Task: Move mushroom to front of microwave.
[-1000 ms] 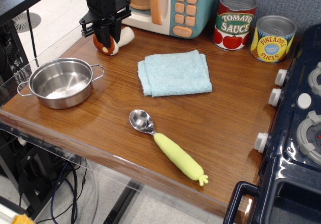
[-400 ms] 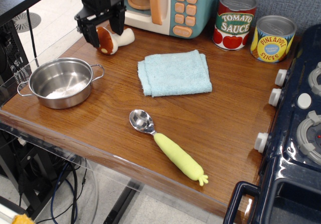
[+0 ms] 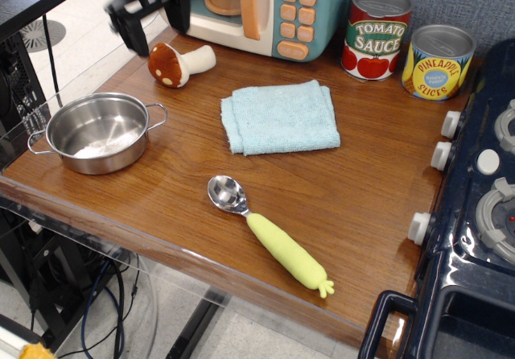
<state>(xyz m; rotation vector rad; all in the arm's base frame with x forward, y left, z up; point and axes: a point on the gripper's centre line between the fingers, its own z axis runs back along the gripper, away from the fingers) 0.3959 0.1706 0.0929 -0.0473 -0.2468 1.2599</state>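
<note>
The mushroom (image 3: 179, 63) lies on its side on the wooden table (image 3: 362, 190), at the back left just in front of the microwave (image 3: 269, 9). Its reddish-brown spotted cap points left and its cream stem points right toward the microwave door. My gripper (image 3: 150, 13) hangs open above and to the left of the mushroom, apart from it, with nothing between its black fingers. The top of the gripper is cut off by the frame edge.
A steel pot (image 3: 98, 131) stands at the left front. A light blue folded cloth (image 3: 279, 116) lies mid-table, and a spoon with a yellow-green handle (image 3: 269, 234) lies nearer the front. Tomato sauce (image 3: 376, 33) and pineapple (image 3: 437, 61) cans stand at the back right. A dark blue stove (image 3: 475, 214) fills the right.
The gripper opened, let go of the mushroom and rose up and to the left. The mushroom now lies free on the table in front of the microwave.
</note>
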